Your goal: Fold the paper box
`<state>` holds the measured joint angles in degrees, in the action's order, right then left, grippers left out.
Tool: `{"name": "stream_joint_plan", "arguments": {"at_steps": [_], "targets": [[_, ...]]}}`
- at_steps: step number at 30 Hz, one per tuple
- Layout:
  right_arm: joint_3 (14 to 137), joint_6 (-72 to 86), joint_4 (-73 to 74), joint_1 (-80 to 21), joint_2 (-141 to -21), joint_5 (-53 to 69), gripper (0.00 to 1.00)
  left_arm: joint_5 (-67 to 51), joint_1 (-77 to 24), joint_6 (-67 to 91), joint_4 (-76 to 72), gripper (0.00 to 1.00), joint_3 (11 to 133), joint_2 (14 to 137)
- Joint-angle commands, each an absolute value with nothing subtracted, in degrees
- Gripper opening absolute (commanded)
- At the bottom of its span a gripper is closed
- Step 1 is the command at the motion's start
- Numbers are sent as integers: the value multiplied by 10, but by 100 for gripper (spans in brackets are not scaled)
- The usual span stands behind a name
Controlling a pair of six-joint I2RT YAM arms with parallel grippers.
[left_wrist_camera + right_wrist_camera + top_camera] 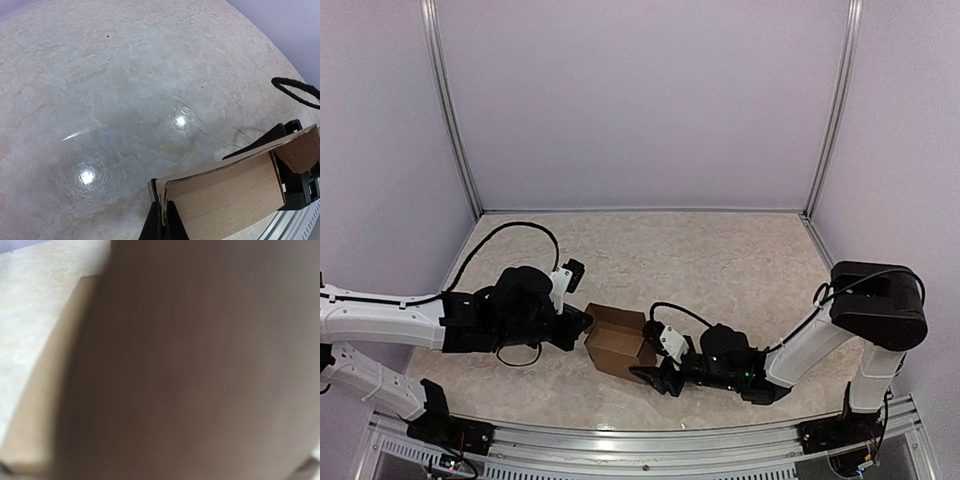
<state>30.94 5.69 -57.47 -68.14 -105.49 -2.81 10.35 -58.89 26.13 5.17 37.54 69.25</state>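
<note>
The paper box (618,341) is a brown cardboard carton, partly folded with its top open, near the table's front middle. My left gripper (580,325) is shut on the box's left wall. In the left wrist view its black fingers (152,225) pinch the edge of the cardboard wall (225,195). My right gripper (656,377) is low against the box's right front side. The right wrist view is filled with blurred brown cardboard (190,365), and that gripper is partly open.
A black cable (525,232) loops over the table behind the left arm, and another black cable shows in the left wrist view (300,90). Pale walls and metal posts (450,110) enclose the marbled table (720,260). A metal rail (620,450) runs along the near edge.
</note>
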Motion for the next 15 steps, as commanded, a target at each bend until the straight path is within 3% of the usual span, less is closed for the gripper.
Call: {"name": "stream_joint_plan", "arguments": {"at_steps": [1, 15], "targets": [[304, 84, -672, -674, -1066, -149, 11, 108, -606, 270, 128, 0, 386, 713], [285, 89, -758, -689, -1117, -219, 13, 132, -629, 297, 128, 0, 390, 742]]}}
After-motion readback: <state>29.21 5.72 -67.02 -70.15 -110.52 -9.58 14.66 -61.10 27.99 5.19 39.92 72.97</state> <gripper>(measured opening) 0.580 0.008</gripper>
